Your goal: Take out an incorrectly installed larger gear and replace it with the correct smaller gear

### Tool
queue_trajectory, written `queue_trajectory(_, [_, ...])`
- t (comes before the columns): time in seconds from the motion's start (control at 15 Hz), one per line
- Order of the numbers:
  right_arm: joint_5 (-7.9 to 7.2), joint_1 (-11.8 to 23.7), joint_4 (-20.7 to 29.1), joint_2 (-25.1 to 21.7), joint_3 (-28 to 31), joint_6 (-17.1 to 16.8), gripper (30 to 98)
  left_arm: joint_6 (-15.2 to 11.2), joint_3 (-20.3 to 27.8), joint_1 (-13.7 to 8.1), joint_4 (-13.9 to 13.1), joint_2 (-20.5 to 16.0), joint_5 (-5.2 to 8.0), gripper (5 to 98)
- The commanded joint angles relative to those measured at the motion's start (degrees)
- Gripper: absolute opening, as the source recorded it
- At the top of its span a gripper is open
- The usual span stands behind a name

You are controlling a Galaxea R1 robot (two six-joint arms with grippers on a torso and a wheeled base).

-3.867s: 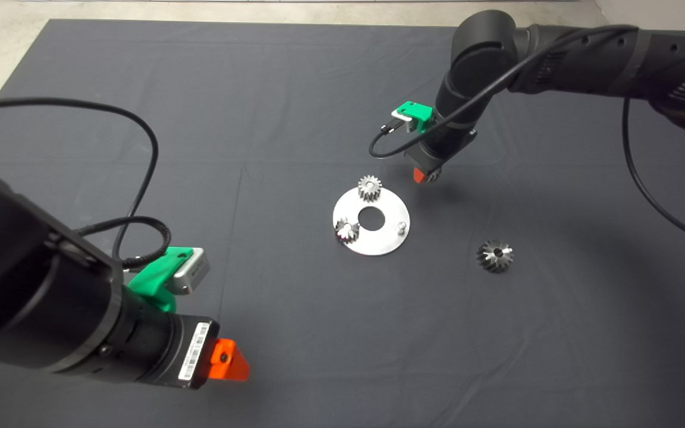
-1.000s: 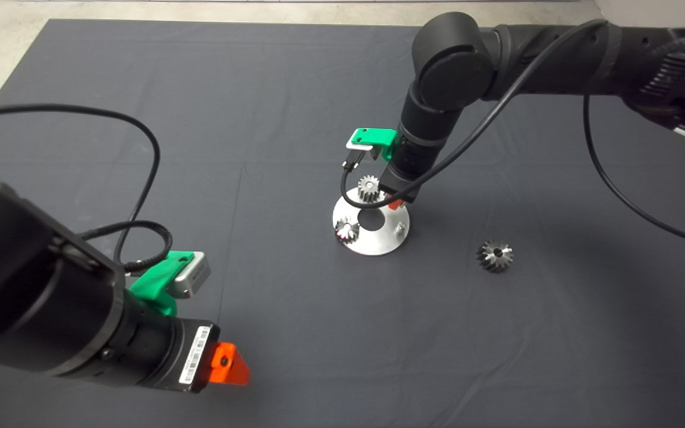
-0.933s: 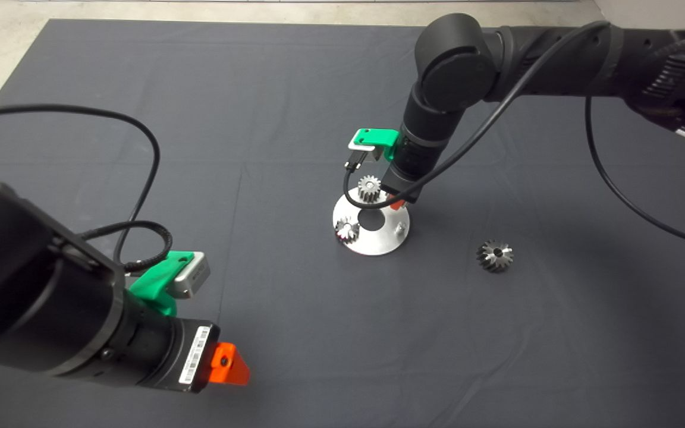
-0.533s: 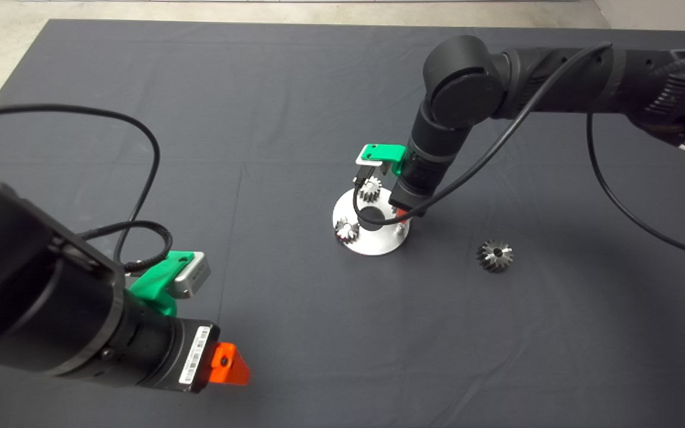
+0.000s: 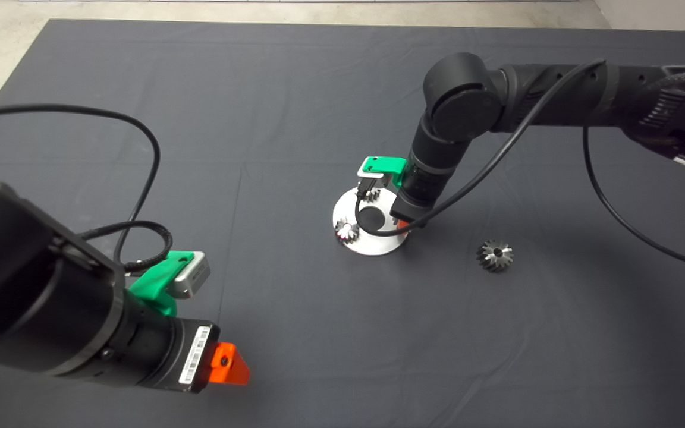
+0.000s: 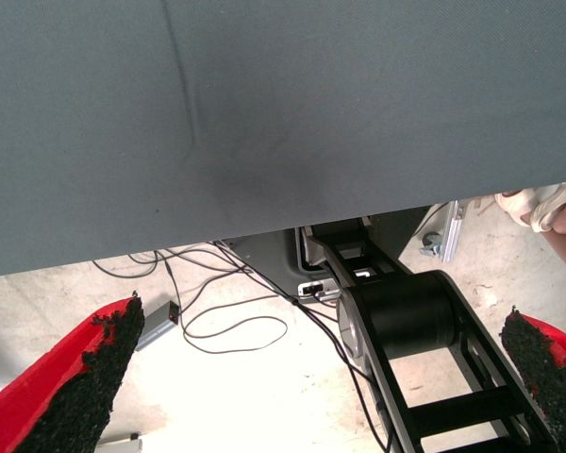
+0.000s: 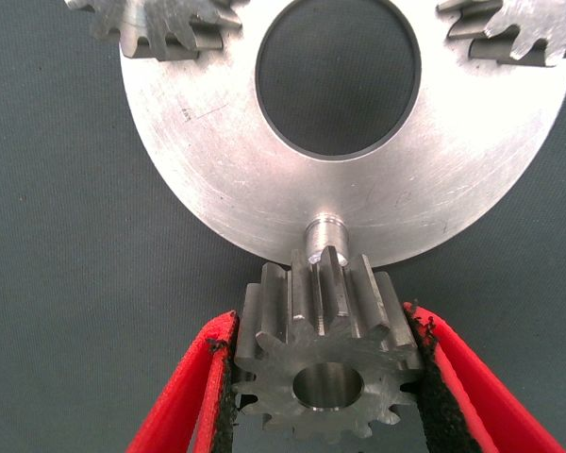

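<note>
the right gripper [image 5: 400, 224] hangs over the near right edge of the round silver plate [image 5: 361, 242], a silver gear [image 5: 346, 230] on the plate's left, the larger gear [image 5: 495, 255] well right of it, the left gripper [image 5: 228, 364] far off, lower left.

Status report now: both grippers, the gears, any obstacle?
Right gripper shut on small gear, just short of disc's bare pin. Left gripper parked, open. Big gear aside on mat. No obstacle.

Both arms are black and tubular with ribbed joints, trailing loose black cables. Each wrist carries a green bracket with a silver camera; fingers [image 7: 193, 396] are red, pads black.
</note>
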Motion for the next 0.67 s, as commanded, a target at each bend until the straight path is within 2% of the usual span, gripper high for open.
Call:
queue_trajectory(0.0, [-7.23,0.9,-1.5,0.0,0.7,-0.4,41.2,-0.2,0.9,-0.5,-1.1,0.0,0.01,97.7])
queue_trajectory(0.6, [-7.29,0.8,-1.7,0.1,0.6,-0.9,41.3,0.0,0.9,-0.5,-1.1,0.0,0.01,97.7])
